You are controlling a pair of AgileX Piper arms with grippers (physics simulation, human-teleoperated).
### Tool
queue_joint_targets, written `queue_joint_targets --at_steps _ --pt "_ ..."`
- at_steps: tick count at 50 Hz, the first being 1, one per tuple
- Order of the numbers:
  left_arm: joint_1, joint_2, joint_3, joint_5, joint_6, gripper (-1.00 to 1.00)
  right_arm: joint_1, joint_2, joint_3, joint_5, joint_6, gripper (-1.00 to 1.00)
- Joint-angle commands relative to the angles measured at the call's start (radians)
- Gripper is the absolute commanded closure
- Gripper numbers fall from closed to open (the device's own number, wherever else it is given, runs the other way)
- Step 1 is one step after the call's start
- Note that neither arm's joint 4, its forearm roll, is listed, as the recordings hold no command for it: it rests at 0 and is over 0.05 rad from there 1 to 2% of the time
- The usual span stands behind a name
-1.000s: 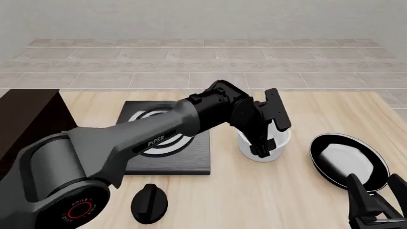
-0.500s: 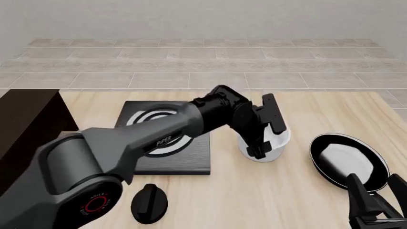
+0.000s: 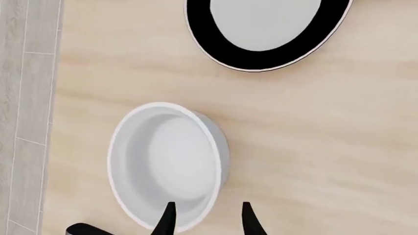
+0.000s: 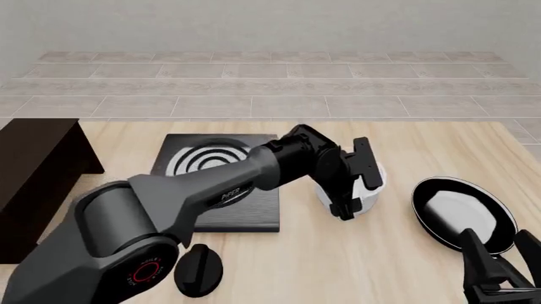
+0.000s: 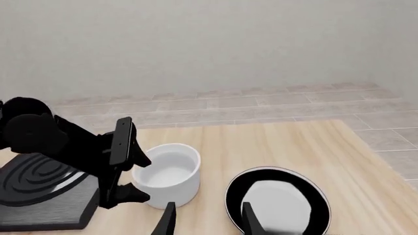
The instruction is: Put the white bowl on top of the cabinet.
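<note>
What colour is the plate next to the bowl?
The plate has a white middle with a wide black rim. The left wrist view shows it best, just beyond the white bowl.

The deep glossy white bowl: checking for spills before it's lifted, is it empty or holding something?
Empty. The deep glossy white bowl shows only its bare white inside in both wrist views.

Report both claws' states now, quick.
Left claw: open, straddling the white bowl's wall, one finger inside, one outside; not clamped.
Right claw: open, holding nothing, over the table near the black-rimmed plate.
</note>
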Motion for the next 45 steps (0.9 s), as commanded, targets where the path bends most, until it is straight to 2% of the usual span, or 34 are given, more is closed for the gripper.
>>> queue_joint_targets --at_steps 1,5,7,9,20,33,34,35,36,37,39,45 --pt "0.0 0.036 -0.005 -0.01 0.02 -1.0 -0.004 0.01 0.0 -0.006 0.011 -1.0" --pt "-0.001 0.041 -0.009 -0.007 0.021 -1.0 -0.003 0.008 0.0 -0.005 0.006 -1.0" --pt "0.002 0.058 -0.052 0.019 -0.013 -1.0 -0.002 0.005 0.0 -0.003 0.006 -1.0" --pt "0.002 0.059 -0.042 0.009 0.006 -1.0 -0.002 0.002 0.0 0.001 0.005 -1.0" --pt "-0.003 0.087 -0.062 0.023 0.01 -1.0 -0.002 0.001 0.0 0.003 0.006 -1.0" --pt "0.025 0.159 -0.135 0.049 0.013 -1.0 0.002 0.006 0.0 0.0 0.006 -1.0" --pt "0.018 0.166 -0.139 0.049 0.01 -1.0 0.002 0.005 0.0 0.001 0.007 -1.0" --pt "-0.007 0.177 -0.171 0.076 -0.042 -1.0 0.003 0.004 0.0 0.002 0.007 -1.0" --pt "-0.016 0.186 -0.186 0.087 -0.058 -1.0 0.004 0.004 0.0 0.002 0.006 -1.0" --pt "-0.016 0.186 -0.188 0.088 -0.058 -1.0 0.004 0.004 0.0 0.002 0.006 -1.0" --pt "0.012 0.2 -0.164 0.07 -0.002 -1.0 0.004 0.004 0.0 0.003 0.005 -1.0" --pt "0.012 0.241 -0.212 0.089 -0.011 -1.0 0.003 0.019 0.0 -0.008 0.007 -1.0"
